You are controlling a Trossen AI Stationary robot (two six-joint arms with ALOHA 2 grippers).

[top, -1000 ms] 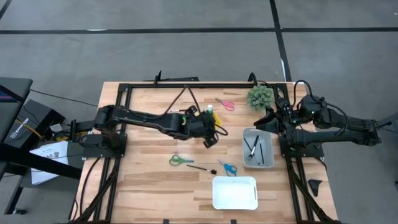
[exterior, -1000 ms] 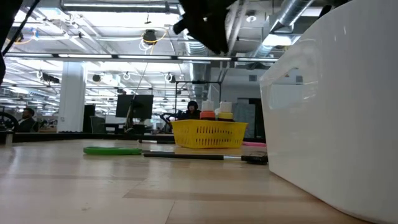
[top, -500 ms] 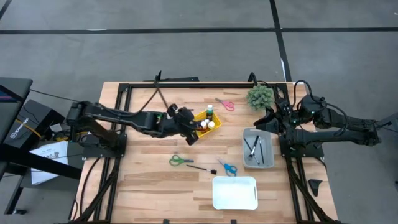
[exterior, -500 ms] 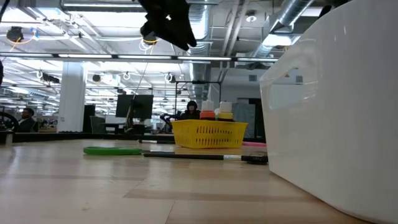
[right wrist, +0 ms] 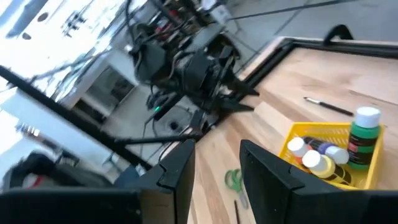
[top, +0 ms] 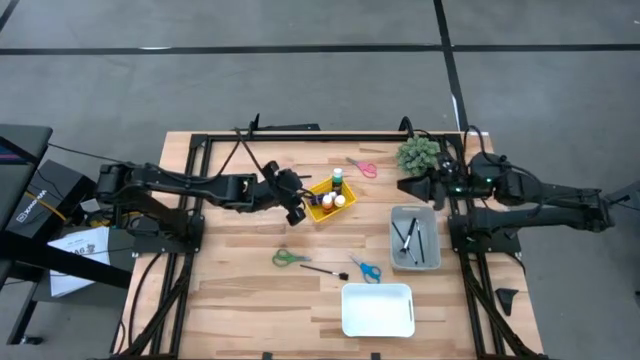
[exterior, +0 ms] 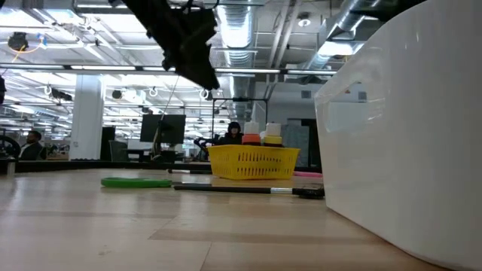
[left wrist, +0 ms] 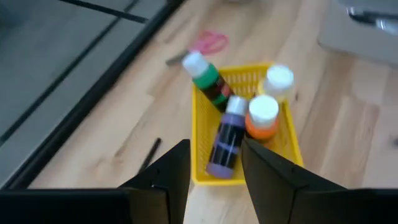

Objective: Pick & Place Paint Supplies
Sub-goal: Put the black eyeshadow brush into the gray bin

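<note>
A yellow basket (top: 330, 198) stands left of the table's middle, toward the far edge. In it are a green paint bottle (left wrist: 208, 81), a purple one (left wrist: 227, 140) lying down, an orange one (left wrist: 261, 118) and a yellow one (left wrist: 278, 81). My left gripper (top: 297, 211) hovers just left of the basket, above the table, open with nothing between its fingers. A grey tray (top: 415, 238) at the right holds brushes (top: 408, 238). Two dark-handled brushes lie on the wood. My right gripper (top: 415, 185) waits open, near the spiky plant (top: 418, 153).
A white bin (top: 378, 310) stands at the near edge. Green scissors (top: 290, 258) and blue scissors (top: 366, 268) lie by one loose brush, and pink scissors (top: 362, 167) lie beyond the basket. A black frame (top: 300, 137) runs along the table's far side.
My left gripper has drawn back toward the table's left edge, to just left of the yellow basket, which it had covered from above. My right gripper has turned a little by the plant.
</note>
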